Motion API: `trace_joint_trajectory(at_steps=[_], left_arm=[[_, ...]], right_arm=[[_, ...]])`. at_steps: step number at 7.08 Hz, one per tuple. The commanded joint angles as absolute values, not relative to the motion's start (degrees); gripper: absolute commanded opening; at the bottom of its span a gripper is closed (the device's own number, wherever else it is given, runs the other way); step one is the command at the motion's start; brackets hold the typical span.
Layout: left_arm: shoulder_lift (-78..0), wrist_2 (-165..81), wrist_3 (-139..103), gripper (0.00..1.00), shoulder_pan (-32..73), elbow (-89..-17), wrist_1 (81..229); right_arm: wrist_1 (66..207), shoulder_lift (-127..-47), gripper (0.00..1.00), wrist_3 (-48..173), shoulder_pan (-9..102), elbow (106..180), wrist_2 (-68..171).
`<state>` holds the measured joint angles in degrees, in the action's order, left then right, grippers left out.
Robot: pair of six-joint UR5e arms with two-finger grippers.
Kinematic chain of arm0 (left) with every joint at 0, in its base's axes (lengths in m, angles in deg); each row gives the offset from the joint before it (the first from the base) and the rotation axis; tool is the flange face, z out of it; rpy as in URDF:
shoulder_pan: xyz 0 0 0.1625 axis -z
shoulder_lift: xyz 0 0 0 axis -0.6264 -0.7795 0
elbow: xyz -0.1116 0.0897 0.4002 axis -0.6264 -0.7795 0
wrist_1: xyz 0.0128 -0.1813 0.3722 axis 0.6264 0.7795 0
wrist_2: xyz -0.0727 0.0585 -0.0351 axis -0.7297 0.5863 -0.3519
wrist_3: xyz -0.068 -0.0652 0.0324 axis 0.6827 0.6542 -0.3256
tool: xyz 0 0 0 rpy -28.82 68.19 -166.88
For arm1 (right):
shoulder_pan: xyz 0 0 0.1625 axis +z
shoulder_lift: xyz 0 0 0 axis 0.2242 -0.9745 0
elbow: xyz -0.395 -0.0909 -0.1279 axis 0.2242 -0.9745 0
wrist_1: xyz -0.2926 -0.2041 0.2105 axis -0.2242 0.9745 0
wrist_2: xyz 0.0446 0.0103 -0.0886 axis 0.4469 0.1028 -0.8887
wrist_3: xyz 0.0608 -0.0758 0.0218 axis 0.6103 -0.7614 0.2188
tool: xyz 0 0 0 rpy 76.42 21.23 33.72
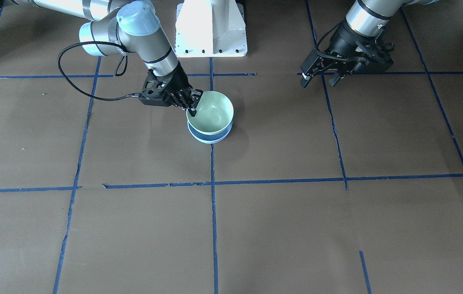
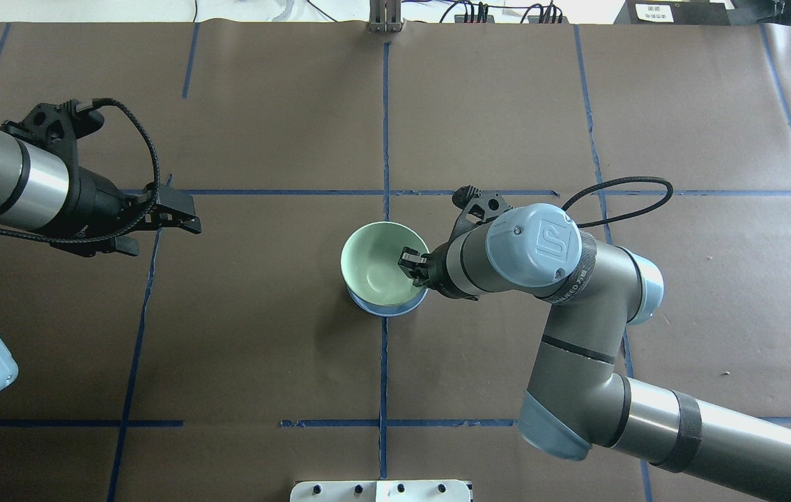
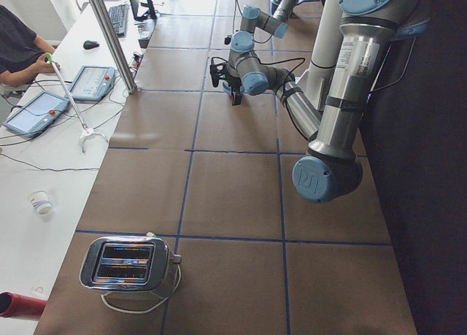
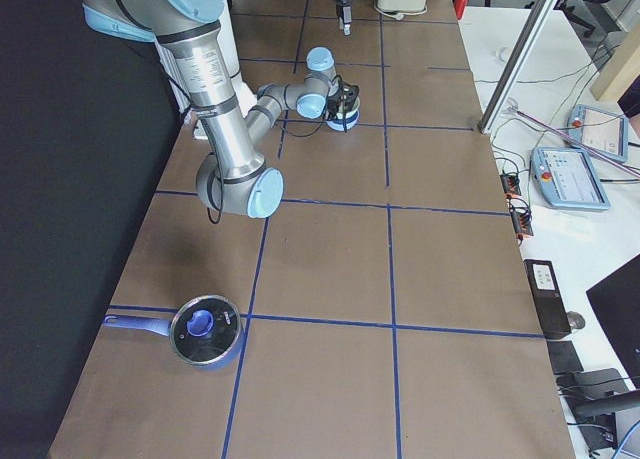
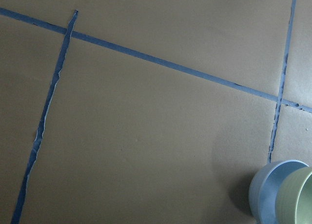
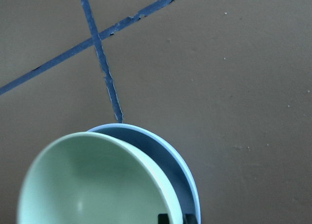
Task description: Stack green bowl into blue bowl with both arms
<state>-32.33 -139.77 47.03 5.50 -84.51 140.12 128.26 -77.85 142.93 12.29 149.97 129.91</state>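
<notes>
The green bowl (image 1: 213, 109) sits slightly tilted inside the blue bowl (image 1: 211, 138) near the table's middle. My right gripper (image 1: 193, 107) is shut on the green bowl's rim on the side towards my right arm, one finger inside and one outside. In the overhead view the green bowl (image 2: 375, 268) hides most of the blue bowl (image 2: 387, 309). The right wrist view shows the green bowl (image 6: 92, 185) in the blue bowl (image 6: 170, 153), with fingertips (image 6: 163, 218) at the bottom edge. My left gripper (image 1: 319, 80) is open and empty, held above the table well away from the bowls; it also shows in the overhead view (image 2: 189, 216).
The white pedestal base (image 1: 211, 28) stands behind the bowls. A toaster (image 3: 128, 266) sits at the table's left end. A blue pot with a glass lid (image 4: 205, 331) sits at the right end. Blue tape lines cross the brown table (image 1: 133, 228).
</notes>
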Motion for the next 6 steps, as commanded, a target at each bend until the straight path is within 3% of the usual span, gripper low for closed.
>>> trace_joint_trajectory(at_steps=[1, 3, 6], left_arm=[[-32.17, -139.71, 47.03, 1.0, 5.6, -84.47, 140.12], [-31.56, -139.71, 46.51, 1.0, 5.86, -84.47, 140.04], [-18.24, -140.59, 18.06, 1.0, 12.69, -85.09, 139.95]], right_arm=[[128.06, -77.98, 1.0, 142.77, 11.83, 150.7, 128.7], [128.32, -84.27, 1.0, 142.34, 14.54, 158.57, 130.79], [127.79, -100.78, 1.0, 123.46, 33.91, 163.27, 149.29]])
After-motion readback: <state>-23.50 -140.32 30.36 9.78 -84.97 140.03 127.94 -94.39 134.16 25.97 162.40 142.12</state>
